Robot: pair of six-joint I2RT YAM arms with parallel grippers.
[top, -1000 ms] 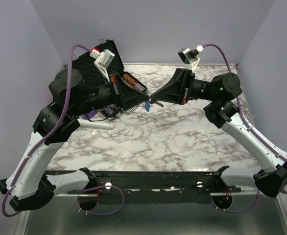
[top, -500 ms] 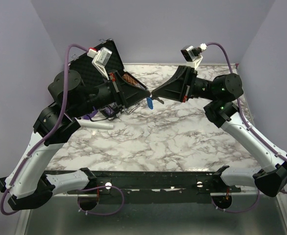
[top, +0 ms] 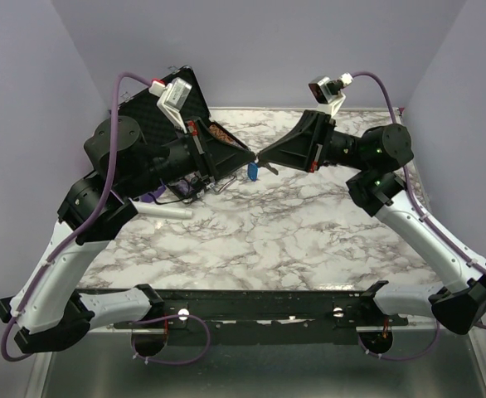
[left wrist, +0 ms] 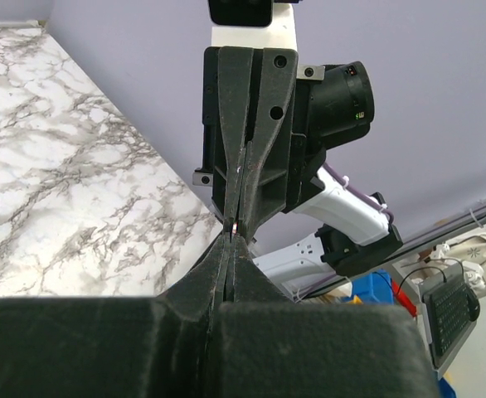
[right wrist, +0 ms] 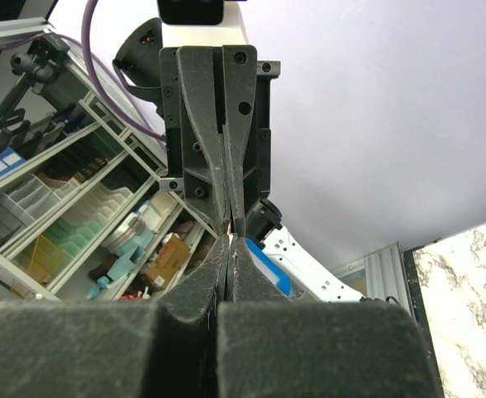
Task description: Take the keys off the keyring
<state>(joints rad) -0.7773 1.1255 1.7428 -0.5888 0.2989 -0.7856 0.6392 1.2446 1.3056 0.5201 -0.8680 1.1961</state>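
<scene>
Both grippers meet tip to tip in the air above the back middle of the marble table (top: 309, 240). My left gripper (top: 250, 157) and my right gripper (top: 262, 157) are both shut, pinching thin metal of the keyring between them. The blue tag (top: 252, 172) hangs just under the meeting point, and a small silvery key (top: 269, 170) dangles beside it under the right tip. In the left wrist view my shut left gripper (left wrist: 235, 235) touches the right gripper (left wrist: 241, 217), with a glint of metal between. In the right wrist view the tag (right wrist: 269, 270) lies against my shut right gripper (right wrist: 230, 237). I cannot tell which part each gripper pinches.
An open black case (top: 177, 91) holding brown pieces (top: 223, 135) stands at the back left, behind the left arm. A white cylinder (top: 165, 212), a purple item (top: 151, 197) and black cables (top: 187, 189) lie on the table's left side.
Both gripper tips have stayed together and drifted slightly up. The blue tag has risen with them and hangs closer under the tips.
</scene>
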